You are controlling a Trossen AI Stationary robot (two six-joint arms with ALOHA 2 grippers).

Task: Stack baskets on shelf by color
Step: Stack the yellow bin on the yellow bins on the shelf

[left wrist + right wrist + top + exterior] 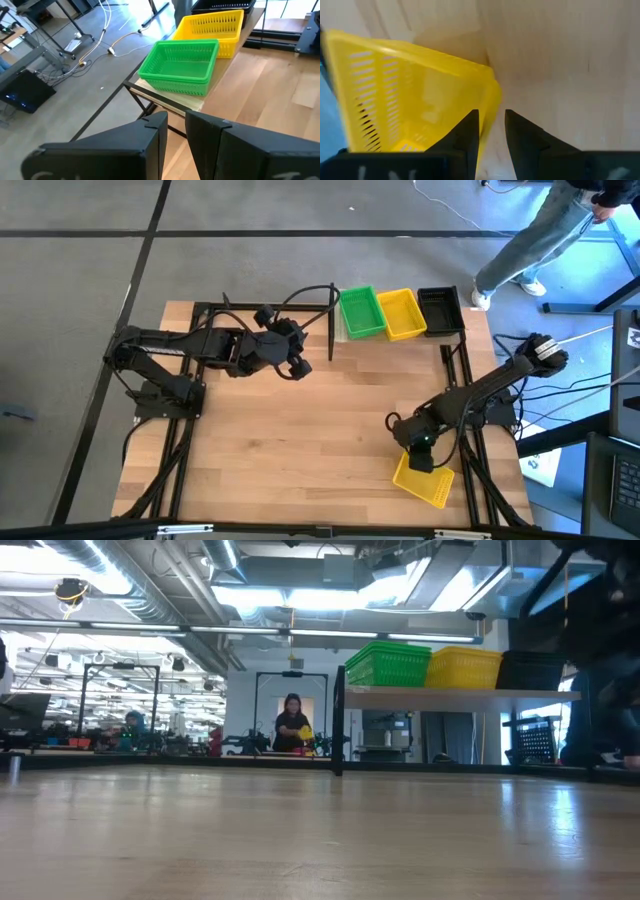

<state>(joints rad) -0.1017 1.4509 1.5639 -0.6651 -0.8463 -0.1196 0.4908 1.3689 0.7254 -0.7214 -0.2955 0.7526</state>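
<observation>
Baskets: right hand (pixel 425 457) grasps yellow basket (pixel 424 483) rim; left hand (pixel 297 367) released, empty.

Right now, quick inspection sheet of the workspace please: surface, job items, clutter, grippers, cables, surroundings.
Surface: wooden tabletop, mostly bare.
Job's things: green basket, yellow basket and black basket side by side on the shelf; another yellow basket lies near the table's front right corner.
Clutter: nothing seen.
Grippers: left gripper faces the shelf, narrow gap between fingers, holding nothing; right gripper straddles the loose yellow basket's rim.
Cables: loose cables on the floor beyond the shelf.
Surroundings: a person's legs near the far right corner; another person in the background.
</observation>
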